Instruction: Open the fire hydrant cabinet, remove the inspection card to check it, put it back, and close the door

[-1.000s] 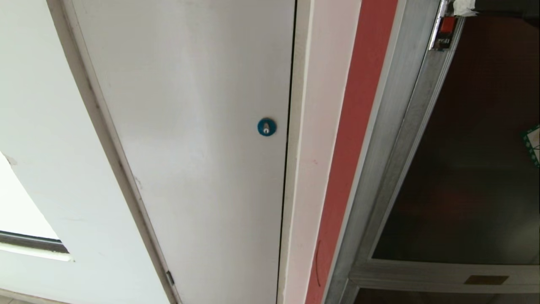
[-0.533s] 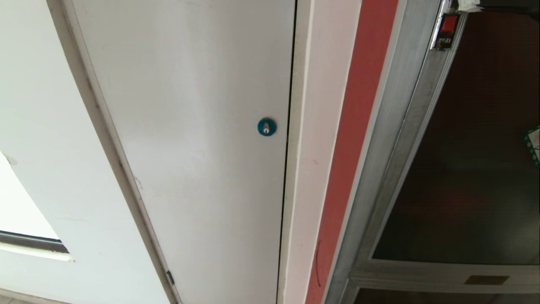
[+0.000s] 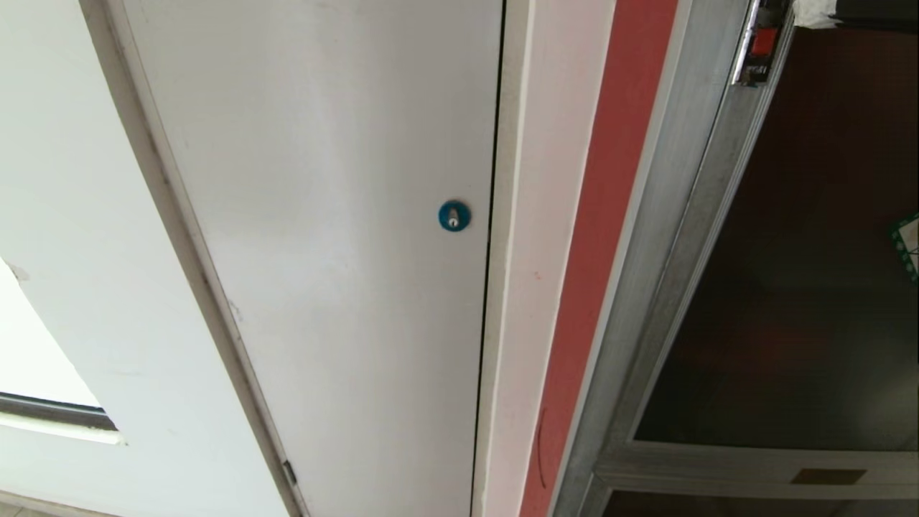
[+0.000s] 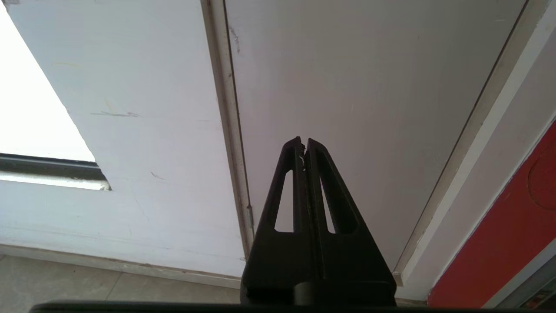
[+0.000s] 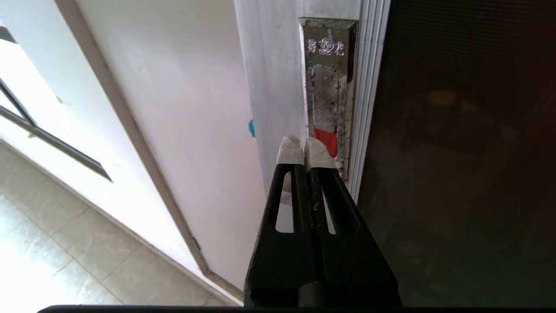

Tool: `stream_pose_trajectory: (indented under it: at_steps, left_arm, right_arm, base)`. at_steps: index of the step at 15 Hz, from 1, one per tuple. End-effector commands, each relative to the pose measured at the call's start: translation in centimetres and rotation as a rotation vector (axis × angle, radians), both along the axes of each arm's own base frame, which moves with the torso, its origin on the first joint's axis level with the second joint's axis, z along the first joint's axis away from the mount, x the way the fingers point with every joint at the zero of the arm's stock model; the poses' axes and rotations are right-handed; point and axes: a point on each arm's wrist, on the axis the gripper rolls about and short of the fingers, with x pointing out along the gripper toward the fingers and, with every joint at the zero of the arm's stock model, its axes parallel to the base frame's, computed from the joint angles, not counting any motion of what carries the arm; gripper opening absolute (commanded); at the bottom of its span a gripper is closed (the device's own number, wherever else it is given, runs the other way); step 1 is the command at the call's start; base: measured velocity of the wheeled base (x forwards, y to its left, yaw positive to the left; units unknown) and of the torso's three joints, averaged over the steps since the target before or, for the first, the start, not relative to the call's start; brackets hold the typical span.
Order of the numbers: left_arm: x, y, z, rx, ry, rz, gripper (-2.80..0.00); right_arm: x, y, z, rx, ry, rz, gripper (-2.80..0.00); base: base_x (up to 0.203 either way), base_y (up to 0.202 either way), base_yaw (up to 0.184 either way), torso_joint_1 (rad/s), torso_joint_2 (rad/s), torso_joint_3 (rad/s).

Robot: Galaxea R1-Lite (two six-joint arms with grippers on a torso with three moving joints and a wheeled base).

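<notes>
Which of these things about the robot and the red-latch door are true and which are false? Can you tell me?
1. The right gripper is shut, with its tips right at the small red latch. True.
2. The door with dark glass is wide open, showing a hose. False: it looks closed, and only dark glass shows.
3. The left gripper is holding a card. False: it is shut on nothing, in front of the white panel door.
4. The white panel door has a round blue lock. True.
5. The right gripper's tips are wrapped in pale tape. True.
</notes>
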Motion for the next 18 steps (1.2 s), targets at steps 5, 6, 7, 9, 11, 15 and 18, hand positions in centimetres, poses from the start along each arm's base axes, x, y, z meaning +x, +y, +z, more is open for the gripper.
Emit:
stream_pose_trajectory:
  at_steps: [5,6,7,9,11,15,18]
  left_arm:
    - [0.1,0.0,-0.2,0.0,0.007,0.001,-2.8]
    - [0.1,0.0,-0.2,0.0,0.007,0.001,-2.8]
    - [0.1,0.0,-0.2,0.0,0.007,0.001,-2.8]
    - [0.1,0.0,-0.2,0.0,0.007,0.001,-2.8]
    - [0.1,0.0,-0.2,0.0,0.007,0.001,-2.8]
    - [0.1,0.0,-0.2,0.0,0.007,0.001,-2.8]
    - [0.1,0.0,-0.2,0.0,0.007,0.001,-2.8]
  right_arm:
    - [-4.2,-1.7,-0.8,0.009,-0.022,0.006,-2.8]
    - [-4.8,-2.0,-1.3,0.008,-0.02,0.005,-2.8]
    - [-5.3,-2.2,-1.8,0.008,-0.021,0.005,-2.8]
    - [-6.0,-2.5,-3.0,0.009,-0.036,0.0,-2.8]
    - [-7.1,-3.0,-3.5,0.025,-0.079,-0.007,-2.8]
    - [-10.0,-4.4,-4.3,0.043,-0.123,-0.068,-2.8]
    - [-12.6,-5.7,-5.0,0.072,-0.161,-0.162,-2.8]
  base:
    - [0.0,0.0,0.0,0.0,0.0,0.0]
    - [0.0,0.0,0.0,0.0,0.0,0.0]
    - [0.0,0.0,0.0,0.0,0.0,0.0]
    - [0.0,0.0,0.0,0.0,0.0,0.0]
    - [0.0,0.0,0.0,0.0,0.0,0.0]
    - [0.0,0.0,0.0,0.0,0.0,0.0]
    - [0.0,0.0,0.0,0.0,0.0,0.0]
